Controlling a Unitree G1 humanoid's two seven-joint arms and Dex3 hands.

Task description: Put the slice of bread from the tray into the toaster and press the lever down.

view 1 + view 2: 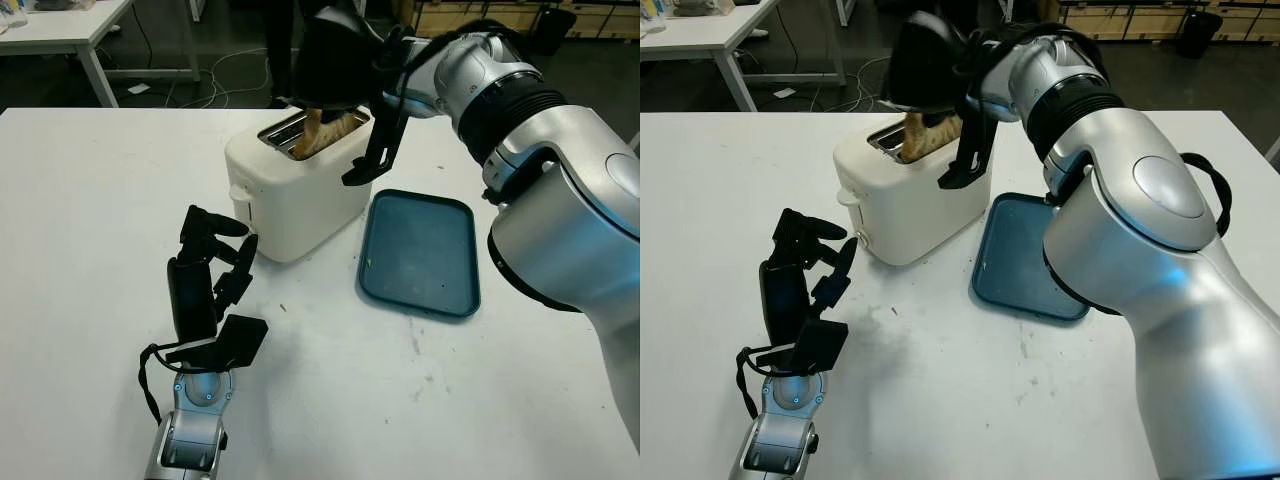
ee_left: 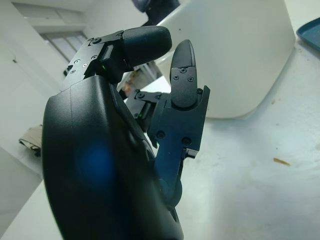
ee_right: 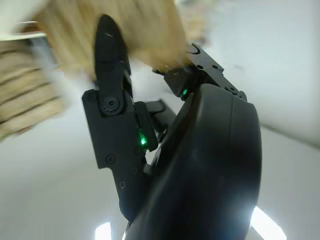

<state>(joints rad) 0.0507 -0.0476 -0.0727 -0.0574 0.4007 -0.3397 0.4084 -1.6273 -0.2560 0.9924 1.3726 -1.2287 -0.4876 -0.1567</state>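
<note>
A white two-slot toaster (image 1: 290, 195) stands mid-table, its lever (image 1: 237, 194) on the end facing my left hand. My right hand (image 1: 326, 108) hovers over the toaster's top, opening around a slice of bread (image 1: 322, 131). The slice stands tilted with its lower edge down in the slot nearer the tray. In the right wrist view the bread (image 3: 135, 30) sits between the black fingers (image 3: 112, 75). The dark teal tray (image 1: 420, 255) lies bare just right of the toaster. My left hand (image 1: 215, 258) is nearly shut, upright on the table in front of the lever end, a little apart from it.
The white table (image 1: 90, 220) stretches wide to the left and front. Another white table (image 1: 60, 25) stands beyond the far left corner, with cables on the dark floor behind. My right forearm (image 1: 560, 190) crosses above the tray's right side.
</note>
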